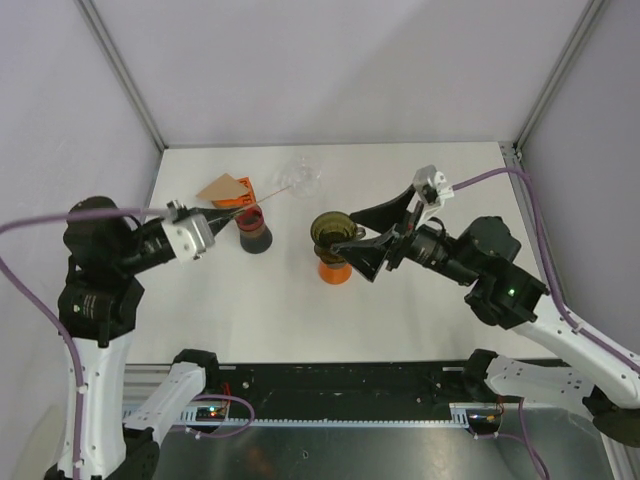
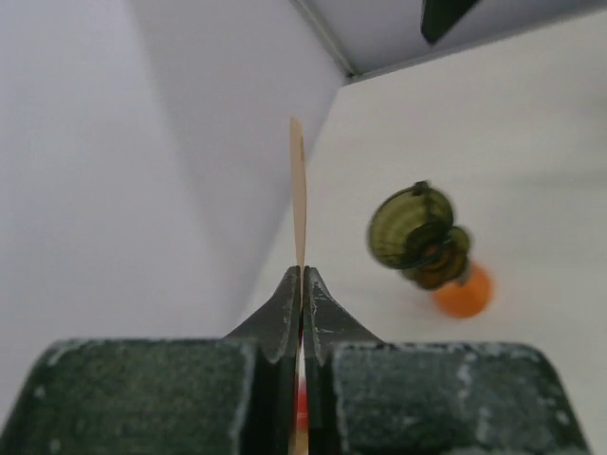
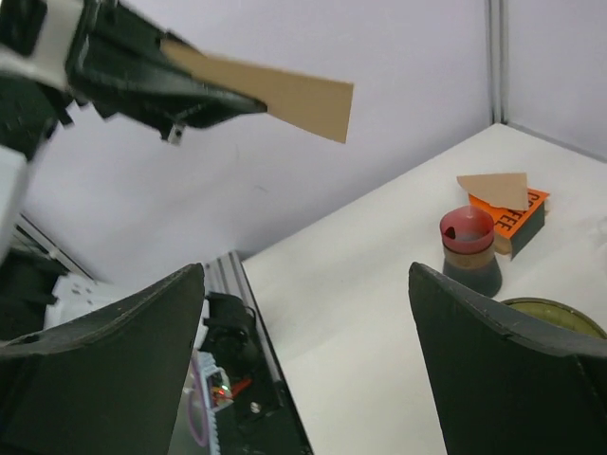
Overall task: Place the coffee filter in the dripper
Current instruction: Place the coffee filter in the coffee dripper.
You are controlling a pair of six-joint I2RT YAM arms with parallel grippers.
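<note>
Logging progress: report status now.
Left gripper shut on coffee filter, held aloft. Right gripper open, high above the table. Dripper empty; right fingers may crowd the approach.

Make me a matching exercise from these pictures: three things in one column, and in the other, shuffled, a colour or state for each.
Things:
1. coffee filter
2. dripper
3. right fingers

Colours or states:
A. spread open, holding nothing
B. olive green, standing on an orange base
C. pinched between the left fingers, off the table

Pairs: 1-C, 2-B, 3-A.
</note>
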